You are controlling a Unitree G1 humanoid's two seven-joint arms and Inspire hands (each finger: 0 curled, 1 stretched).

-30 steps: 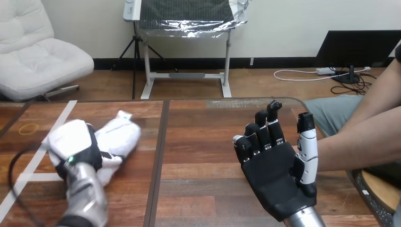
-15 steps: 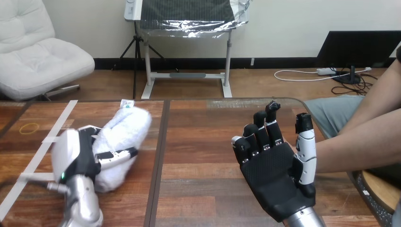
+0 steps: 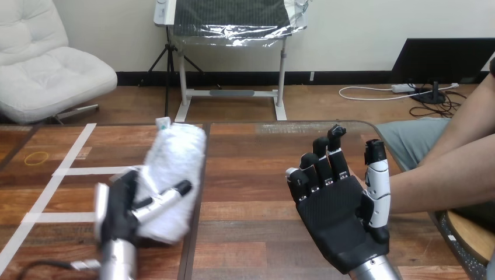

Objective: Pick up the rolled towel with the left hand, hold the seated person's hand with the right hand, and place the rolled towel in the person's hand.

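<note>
Low in the left part of the frame, the robot's left hand [image 3: 119, 209] is clamped on the rolled towel [image 3: 175, 166], its palm against the roll's left flank and a black-and-white finger [image 3: 166, 197] curled across the front. Up and to the left of that hand, a yellow band [image 3: 36, 157] lies flat on the wooden table [image 3: 251, 175], with white tape strips [image 3: 87, 171] crossing the boards between the band and the hand. The towel is white and fluffy, and it slants upward from the hand, its lower end at the lower left and its upper end near the table's far edge, left of the frame's centre. A small tag [image 3: 163, 123] sticks out of that upper end. Whether the towel's lower end touches the table cannot be told. A dark seam in the tabletop runs just beside the towel's right side. Well apart from the towel, in the lower right of the frame, the right hand [image 3: 338, 216] stands with its black palm facing the camera, fingers relaxed and pointing up, thumb upright on its right side, grasping nothing. From the right edge the person's forearm [image 3: 443, 178] reaches in and passes behind that thumb, where its end is hidden.
</note>
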